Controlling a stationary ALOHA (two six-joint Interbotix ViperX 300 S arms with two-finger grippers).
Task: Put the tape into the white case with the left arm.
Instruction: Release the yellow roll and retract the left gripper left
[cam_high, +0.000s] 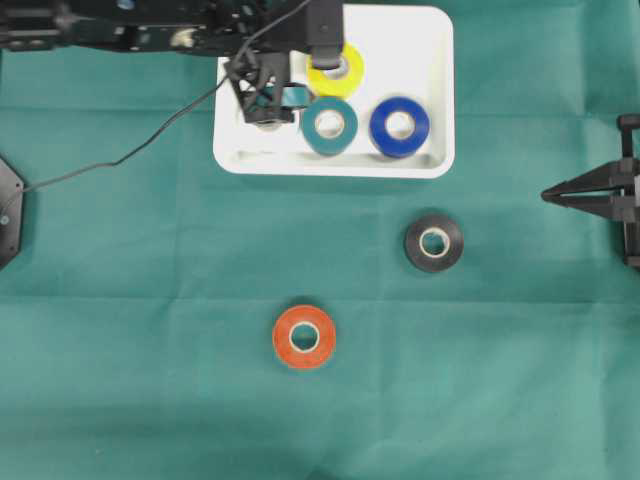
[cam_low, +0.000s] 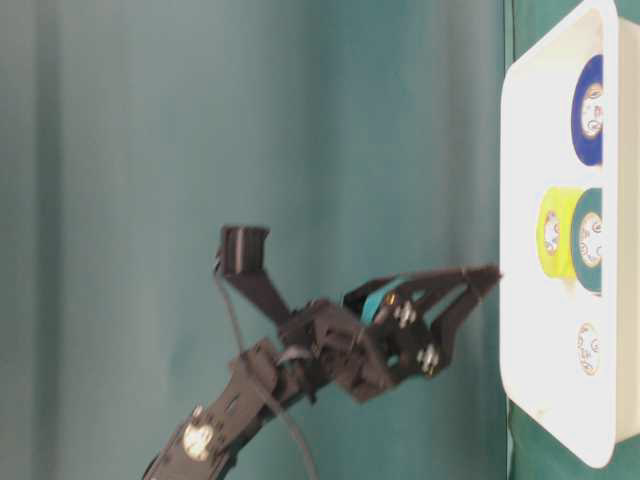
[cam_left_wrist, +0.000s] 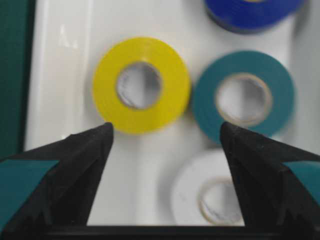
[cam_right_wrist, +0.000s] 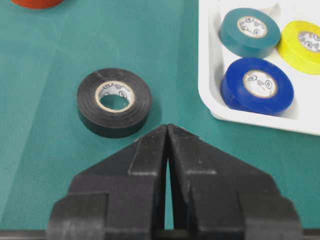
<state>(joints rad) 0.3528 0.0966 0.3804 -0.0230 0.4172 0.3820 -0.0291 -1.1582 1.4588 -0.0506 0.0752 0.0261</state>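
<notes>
With the left gripper (cam_left_wrist: 165, 135) spread wide above the white tape (cam_left_wrist: 210, 195) lying loose in the white case (cam_high: 440, 160), a careless retreat risks clipping the yellow roll (cam_left_wrist: 141, 85) or teal roll (cam_left_wrist: 243, 100) crowded beside it.

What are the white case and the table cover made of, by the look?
White case: likely molded plastic, smooth and slightly glossy, with rounded corners and a soft highlight along the rim. Table cover: seems a matte green woven or nonwoven cloth; fine texture and faint creases show, no shine.
</notes>
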